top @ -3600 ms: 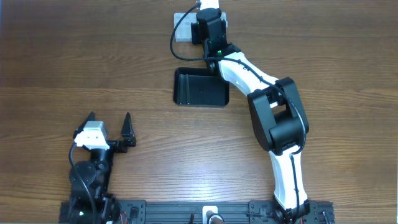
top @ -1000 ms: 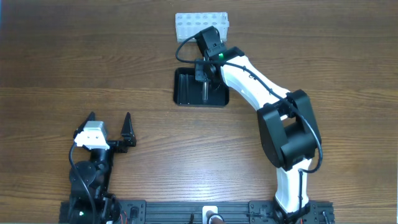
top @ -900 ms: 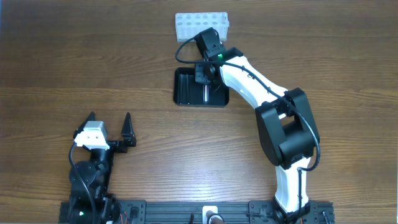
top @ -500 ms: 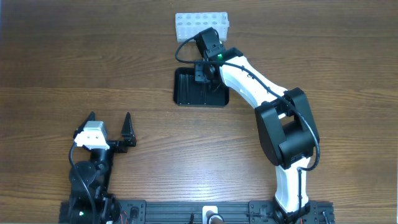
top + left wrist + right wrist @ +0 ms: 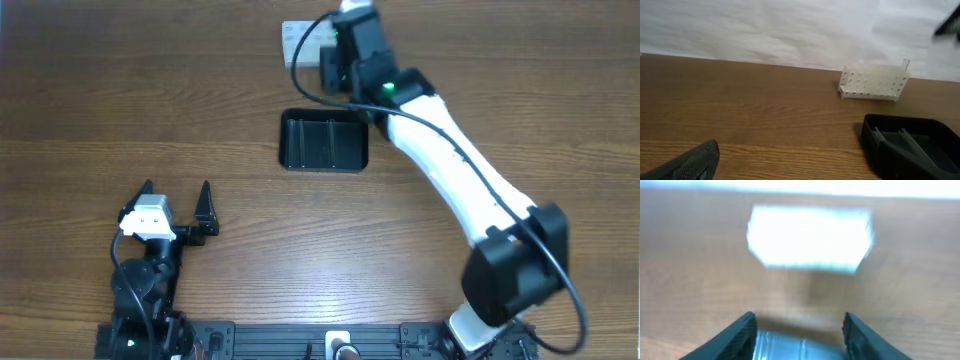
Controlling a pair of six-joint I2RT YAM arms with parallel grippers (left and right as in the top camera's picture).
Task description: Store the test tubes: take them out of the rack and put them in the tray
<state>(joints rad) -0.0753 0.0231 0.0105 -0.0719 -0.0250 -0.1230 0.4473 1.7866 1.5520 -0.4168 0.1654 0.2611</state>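
Observation:
The white perforated rack [image 5: 298, 38] stands at the table's far edge, and in the left wrist view one clear tube [image 5: 905, 63] sticks up from the end of the rack [image 5: 872, 83]. The black tray [image 5: 323, 142] lies just in front of it. Slim pale tubes [image 5: 910, 145] lie along the floor of the tray [image 5: 875, 150]. My right gripper [image 5: 333, 58] hangs high near the rack, open; its wrist view shows the blurred rack [image 5: 810, 236] beyond the right gripper [image 5: 800, 322]. My left gripper [image 5: 176, 198] rests open near the front left, far from both.
Bare wooden tabletop [image 5: 150, 100] spreads around the tray and the rack. A white wall [image 5: 765, 25] rises behind the table's far edge. The right arm's white link [image 5: 450, 160] crosses above the table to the right of the tray.
My right gripper held a tube over the tray, let it go there, then rose and swung back toward the rack. The left arm has not moved.

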